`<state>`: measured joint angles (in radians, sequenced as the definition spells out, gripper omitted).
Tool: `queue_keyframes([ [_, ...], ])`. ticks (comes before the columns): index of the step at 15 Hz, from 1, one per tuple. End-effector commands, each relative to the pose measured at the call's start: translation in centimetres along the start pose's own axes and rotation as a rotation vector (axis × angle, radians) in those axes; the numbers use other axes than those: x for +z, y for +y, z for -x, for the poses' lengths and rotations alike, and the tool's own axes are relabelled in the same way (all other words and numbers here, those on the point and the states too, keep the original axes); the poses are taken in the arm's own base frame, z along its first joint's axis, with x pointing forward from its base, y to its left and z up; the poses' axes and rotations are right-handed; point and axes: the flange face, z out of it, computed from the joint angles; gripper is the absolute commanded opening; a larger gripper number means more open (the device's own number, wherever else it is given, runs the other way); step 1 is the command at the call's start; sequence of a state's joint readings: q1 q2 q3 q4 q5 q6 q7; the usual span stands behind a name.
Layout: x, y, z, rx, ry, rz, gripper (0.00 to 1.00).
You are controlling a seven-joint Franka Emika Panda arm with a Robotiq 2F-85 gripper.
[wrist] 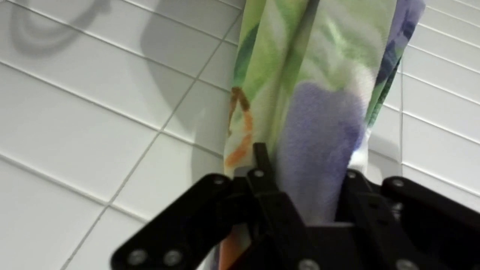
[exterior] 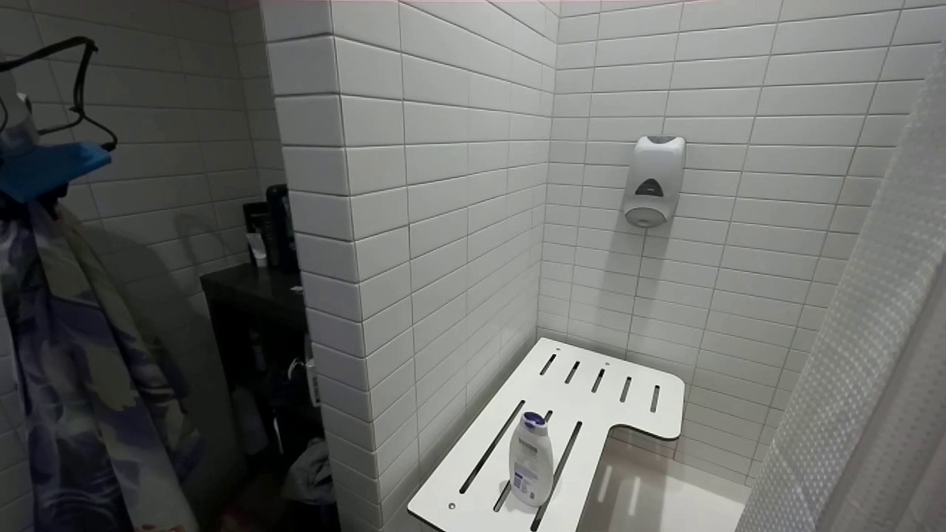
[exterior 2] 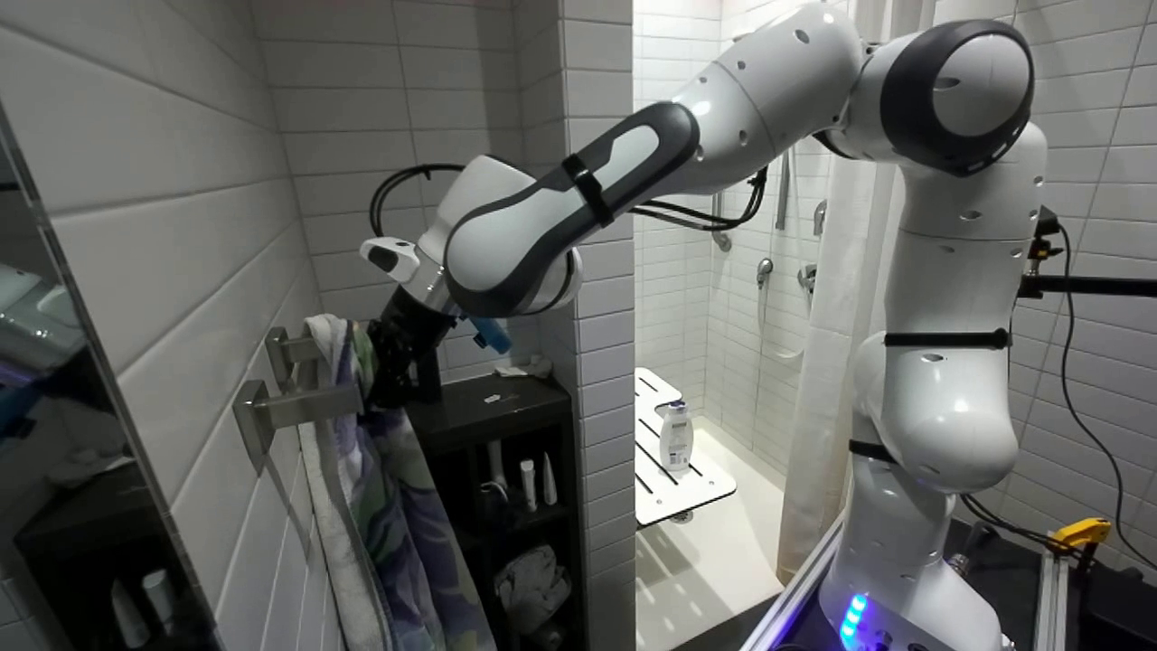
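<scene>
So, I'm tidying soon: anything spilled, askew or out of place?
No spill shows. The pale bundle low in the shelf unit looks crumpled rather than folded, and the towel hangs in bunched folds at the gripper.

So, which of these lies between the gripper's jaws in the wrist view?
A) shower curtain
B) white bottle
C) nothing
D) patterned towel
D: in the wrist view a purple fold of the patterned towel lies between the jaws of the gripper, while the white bottle stands on the shower bench.
</scene>
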<state>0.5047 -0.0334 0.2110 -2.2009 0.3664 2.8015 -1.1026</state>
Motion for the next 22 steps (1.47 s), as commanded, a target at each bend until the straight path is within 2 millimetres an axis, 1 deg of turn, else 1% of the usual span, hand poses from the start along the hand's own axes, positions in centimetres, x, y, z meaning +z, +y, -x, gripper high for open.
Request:
queue_keyframes([
  [1, -1.2, -0.1, -0.4, 0.035, 0.003, -0.020, 0.03],
  [3, -1.4, -0.8, -0.4, 0.053, -0.025, -0.045, 0.00],
  [5, -1.9, -1.7, -0.5, 0.082, -0.052, -0.066, 0.03],
  [7, -2.8, -2.5, -1.1, 0.095, -0.054, -0.086, 0.02],
  [12, -5.1, -3.6, -2.0, 0.100, -0.037, -0.084, 0.03],
  [18, -8.3, -3.8, -1.9, 0.124, -0.057, -0.021, 0.03],
  [22, -10.8, -3.7, -2.4, 0.115, -0.094, 0.051, 0.03],
])
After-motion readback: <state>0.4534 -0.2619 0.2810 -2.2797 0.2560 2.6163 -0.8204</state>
